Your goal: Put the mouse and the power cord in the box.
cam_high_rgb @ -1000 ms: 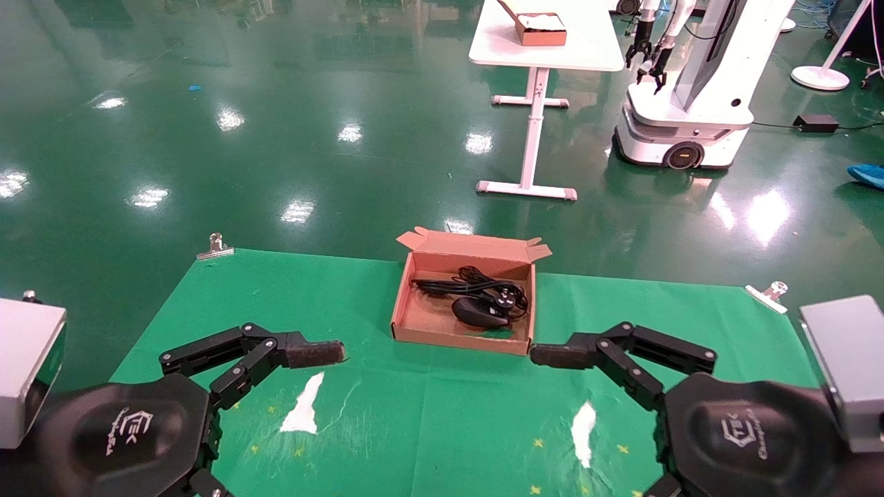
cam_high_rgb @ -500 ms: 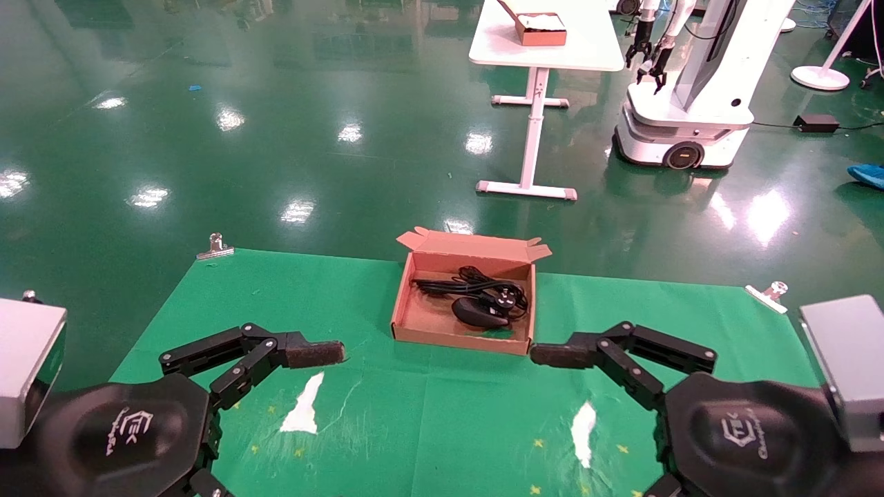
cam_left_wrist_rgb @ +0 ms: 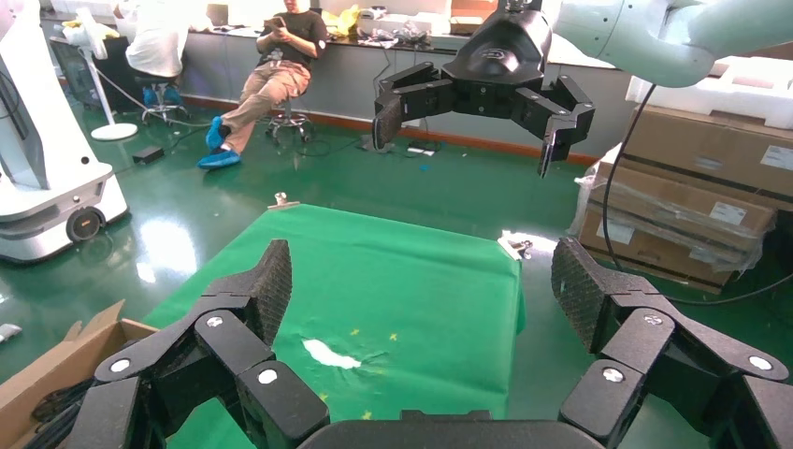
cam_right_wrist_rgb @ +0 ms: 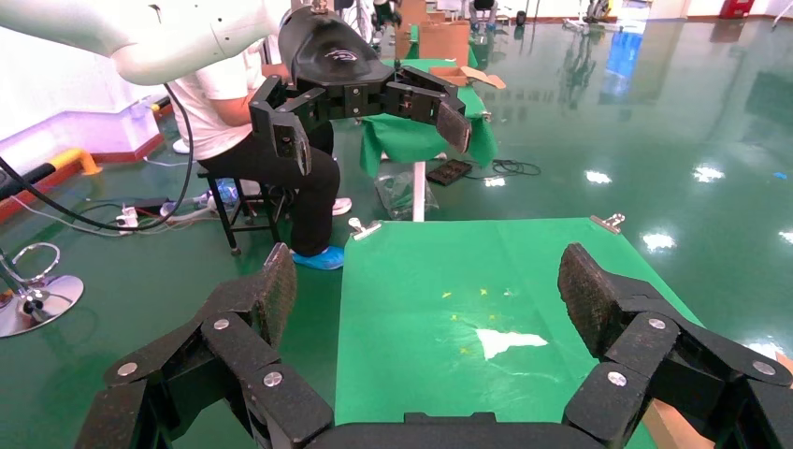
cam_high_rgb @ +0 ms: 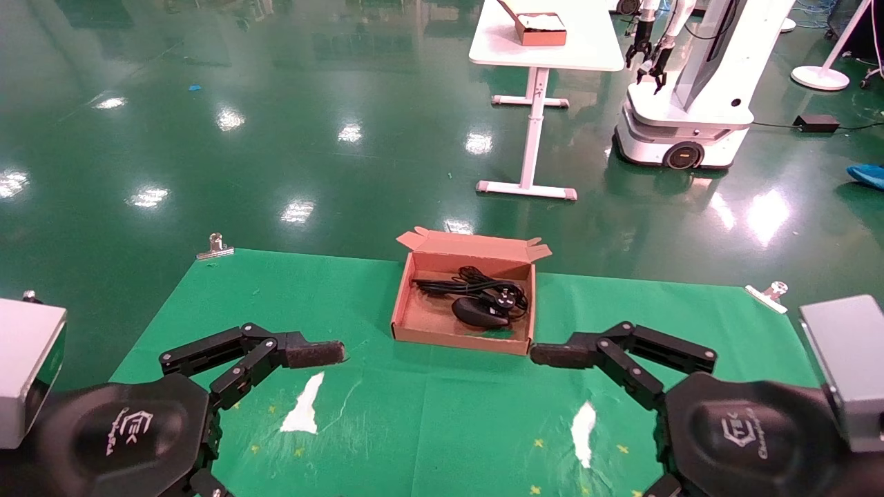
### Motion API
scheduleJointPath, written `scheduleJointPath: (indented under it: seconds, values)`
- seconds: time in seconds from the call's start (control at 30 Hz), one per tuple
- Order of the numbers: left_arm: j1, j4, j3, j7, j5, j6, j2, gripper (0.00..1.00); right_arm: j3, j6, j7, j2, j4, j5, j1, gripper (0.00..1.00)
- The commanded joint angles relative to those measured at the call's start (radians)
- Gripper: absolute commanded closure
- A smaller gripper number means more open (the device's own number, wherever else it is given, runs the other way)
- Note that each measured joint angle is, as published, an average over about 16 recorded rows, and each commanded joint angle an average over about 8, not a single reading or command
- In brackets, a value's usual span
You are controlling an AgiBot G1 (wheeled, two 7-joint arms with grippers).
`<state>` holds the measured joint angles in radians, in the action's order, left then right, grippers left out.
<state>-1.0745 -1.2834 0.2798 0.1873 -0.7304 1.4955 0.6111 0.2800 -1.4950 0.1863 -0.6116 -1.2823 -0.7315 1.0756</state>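
Note:
The brown cardboard box [cam_high_rgb: 456, 338] stands open at the far middle of the green cloth. In it lies the black oval mouse [cam_high_rgb: 478, 312], and behind it the black coiled power cord [cam_high_rgb: 461, 282] with its plug [cam_high_rgb: 506, 297]. My left gripper [cam_left_wrist_rgb: 421, 271] hovers open and empty over the near left of the cloth. One of its fingers [cam_high_rgb: 314, 353] points toward the box. On the near right, my right gripper [cam_right_wrist_rgb: 427, 271] is likewise open and empty, with a finger [cam_high_rgb: 556, 355] close to the box's front right corner. An edge of the box [cam_left_wrist_rgb: 51, 360] shows in the left wrist view.
Two white tears [cam_high_rgb: 304, 404] [cam_high_rgb: 583, 422] mark the cloth near me. Metal clips [cam_high_rgb: 215, 246] [cam_high_rgb: 768, 293] hold its far corners. Beyond, on the green floor, stand a white table [cam_high_rgb: 594, 48] with a smaller brown box [cam_high_rgb: 542, 29] and another robot [cam_high_rgb: 690, 90].

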Motion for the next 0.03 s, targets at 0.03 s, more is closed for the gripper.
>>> scheduleJointPath:
  seconds: [0.03]
  values:
    - [0.0,0.0,0.0,0.0,0.0,0.0,0.0,0.0,0.0,0.0,0.0,0.0,0.0,0.0,0.0,0.0]
